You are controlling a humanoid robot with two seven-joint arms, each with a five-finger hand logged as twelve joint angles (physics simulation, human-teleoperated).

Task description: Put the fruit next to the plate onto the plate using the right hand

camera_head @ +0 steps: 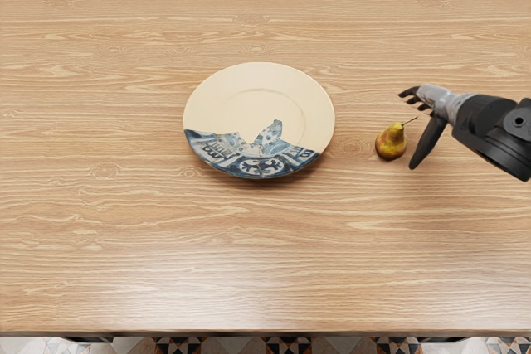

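I'm at the reaching step: my right hand (pixel 427 118), open and empty, hangs just right of the pear (pixel 391 142) standing beside the plate (pixel 249 93), seemingly not touching it, so next I must close around it.

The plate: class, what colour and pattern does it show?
The plate is cream, with a blue-and-white pattern along its near edge; the head view shows it.

pear (pixel 391 142): yellow-brown, sitting upright, stem tilting right | lying right of plate (pixel 249 89), apart | plate: cream, blue-patterned near edge
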